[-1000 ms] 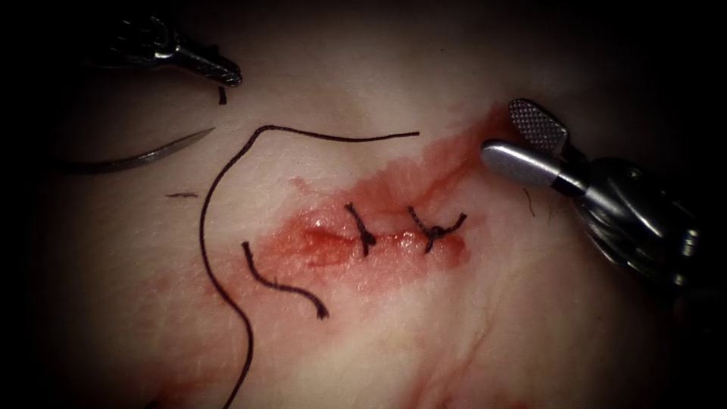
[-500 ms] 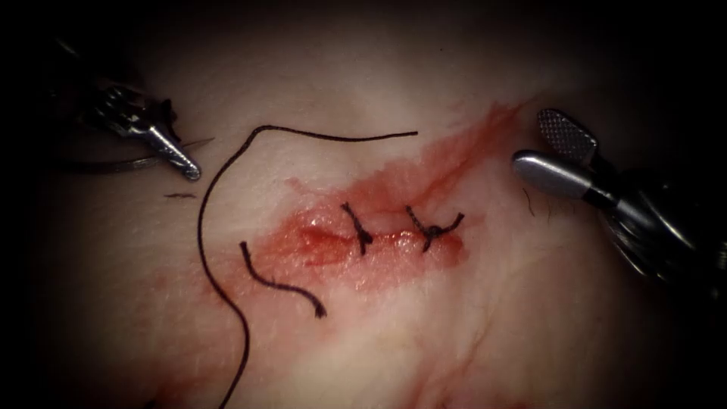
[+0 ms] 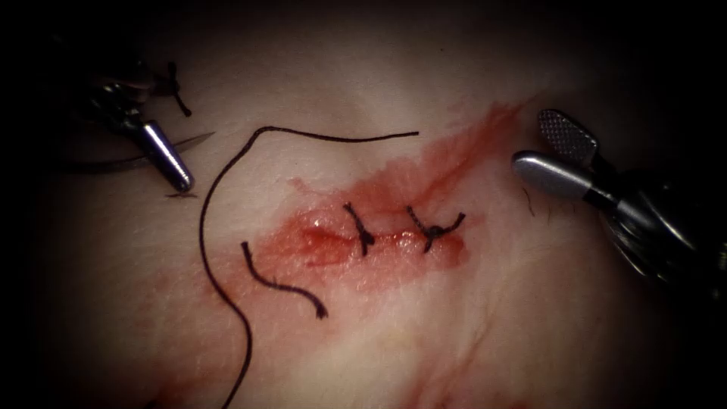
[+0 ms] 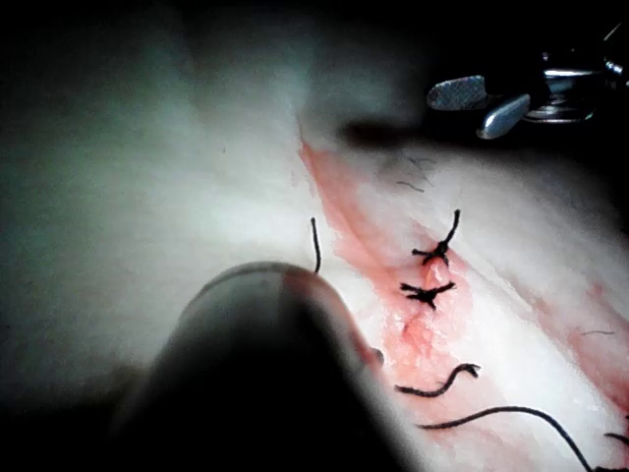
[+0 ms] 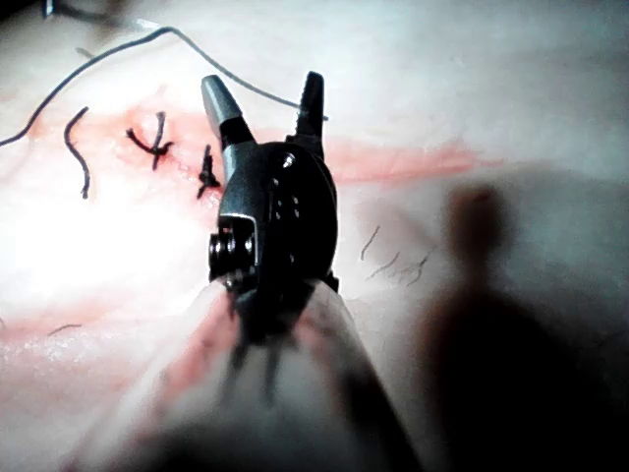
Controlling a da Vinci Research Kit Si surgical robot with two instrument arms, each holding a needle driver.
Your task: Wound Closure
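My left tool stands at the far left of the cut with its jaws open. One bright jaw lies across the curved needle. The needle rests flat on the tissue, free of it and held by neither tool. A short bit of thread clings by the upper jaw. The long thread arcs loose over the tissue left of the cut. Two knotted stitches cross the cut. My right tool hovers open and holds nothing, right of the cut.
A loose cut piece of thread lies just below the cut's left end. A tiny thread scrap sits at the left jaw's tip. Red fluid streaks up toward the right tool. In the left wrist view the stitches lie beyond my blurred shaft.
The left tool came down and left from the top onto the needle and opened its jaws. The right tool drew back a little to the right, then stayed still.
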